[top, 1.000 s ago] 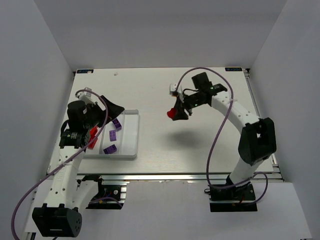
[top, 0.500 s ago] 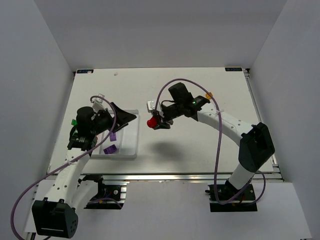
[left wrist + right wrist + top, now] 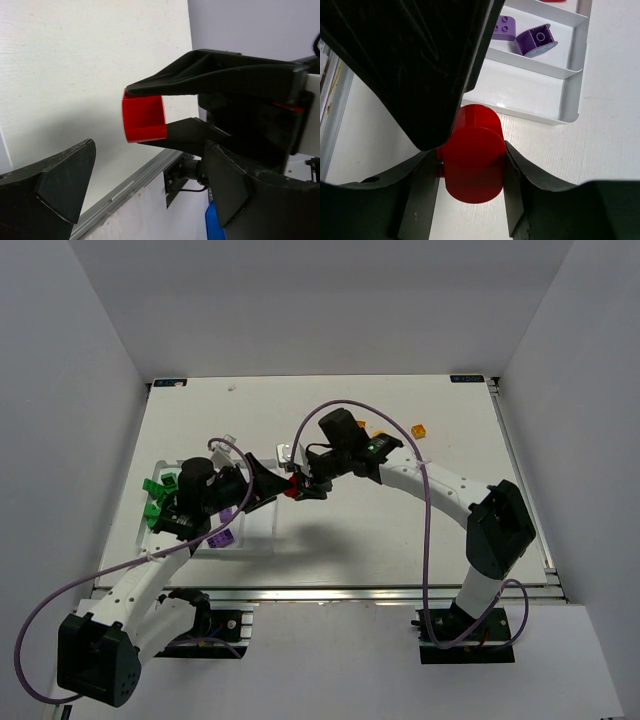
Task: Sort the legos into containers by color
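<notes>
The right gripper (image 3: 299, 488) is clamped on a red lego (image 3: 292, 490), one finger on each side of the brick, and holds it off the tabletop (image 3: 400, 530). In the right wrist view the red lego (image 3: 472, 152) hangs over bare tabletop, with the white tray (image 3: 570, 95) just beyond the fingertips.

The left gripper (image 3: 262, 483) faces it head-on with its jaws spread wide and nothing between them. It stands directly in the right gripper's way. One of its black fingers (image 3: 410, 65) fills the upper left of the right wrist view, touching or almost touching the brick, and hides much of the tray. From the left wrist, the red lego (image 3: 144, 119) sits just ahead of the open fingertips.

Two purple legos (image 3: 536, 40) lie in a tray compartment past the right gripper. Green legos (image 3: 158, 490) sit in the tray behind the left gripper, by the tray's outer edge. An orange lego (image 3: 419, 430) lies well behind the right gripper.
</notes>
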Available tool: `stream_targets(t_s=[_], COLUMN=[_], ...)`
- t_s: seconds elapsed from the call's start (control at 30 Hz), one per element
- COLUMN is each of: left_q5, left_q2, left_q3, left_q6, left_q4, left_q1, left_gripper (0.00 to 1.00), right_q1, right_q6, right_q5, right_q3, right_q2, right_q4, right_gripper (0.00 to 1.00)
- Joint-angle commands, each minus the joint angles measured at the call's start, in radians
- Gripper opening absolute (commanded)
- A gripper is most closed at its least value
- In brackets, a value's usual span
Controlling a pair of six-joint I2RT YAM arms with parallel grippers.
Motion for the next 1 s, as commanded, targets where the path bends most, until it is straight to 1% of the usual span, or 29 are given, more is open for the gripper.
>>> stream_targets(t_s=[0.0, 0.17, 0.33, 0.47, 0.57, 0.6, 0.67, 0.7, 0.73, 0.77, 0.8, 0.83, 0.87, 0.9, 0.93, 0.97], left_q5=[-0.029, -0.06, -0.057, -0.057, -0.047, -0.043, -0.024, -0.018, -0.012, -0.006, -0.003, -0.004, -0.003, -0.003, -0.003, -0.006], left_q2=[0.026, 0.05, 0.069, 0.078, 0.089, 0.092, 0.104, 0.107, 0.107, 0.109, 0.107, 0.106, 0.104, 0.101, 0.101, 0.101], left_q3=[0.036, 0.049, 0.043, 0.037, 0.029, 0.028, 0.025, 0.025, 0.025, 0.025, 0.026, 0.028, 0.032, 0.036, 0.048, 0.054], left_q6=[0.03, 0.049, 0.033, 0.021, 0.012, 0.009, 0.007, 0.006, 0.006, 0.006, 0.013, 0.018, 0.032, 0.041, 0.065, 0.084], left_q4=[0.0, -0.029, 0.02, 0.051, 0.072, 0.072, 0.09, 0.107, 0.108, 0.108, 0.1, 0.094, 0.086, 0.054, 0.019, 0.019], left_q1=[-0.013, -0.026, -0.033, -0.039, -0.041, -0.041, -0.044, -0.044, -0.045, -0.045, -0.045, -0.045, -0.045, -0.045, -0.045, -0.045], left_gripper=[0.98, 0.95, 0.92, 0.86, 0.77, 0.7, 0.61, 0.48, 0.41, 0.34, 0.28, 0.17, 0.13, 0.11, 0.09, 0.08], right_q1=[0.008, 0.016, 0.028, 0.036, 0.04, 0.042, 0.042, 0.042, 0.042, 0.042, 0.042, 0.042, 0.039, 0.04, 0.04, 0.04], right_q6=[0.02, 0.031, 0.037, 0.041, 0.046, 0.05, 0.057, 0.06, 0.066, 0.067, 0.069, 0.07, 0.072, 0.075, 0.073, 0.073], right_q5=[0.007, 0.004, 0.006, 0.004, 0.006, 0.007, 0.01, 0.013, 0.016, 0.018, 0.027, 0.032, 0.035, 0.047, 0.059, 0.059], right_q3=[0.05, 0.051, 0.042, 0.034, 0.028, 0.028, 0.028, 0.028, 0.027, 0.027, 0.027, 0.025, 0.024, 0.013, 0.007, 0.002], right_q2=[0.009, 0.003, -0.003, -0.012, -0.018, -0.018, -0.017, -0.017, -0.017, -0.015, -0.015, -0.015, -0.017, -0.018, -0.024, -0.027], right_q4=[0.031, 0.034, 0.035, 0.037, 0.043, 0.044, 0.047, 0.052, 0.054, 0.057, 0.06, 0.061, 0.067, 0.08, 0.086, 0.09], right_gripper=[0.04, 0.04, 0.04, 0.04, 0.05, 0.06, 0.08, 0.14, 0.19, 0.26, 0.41, 0.5, 0.59, 0.7, 0.86, 0.87])
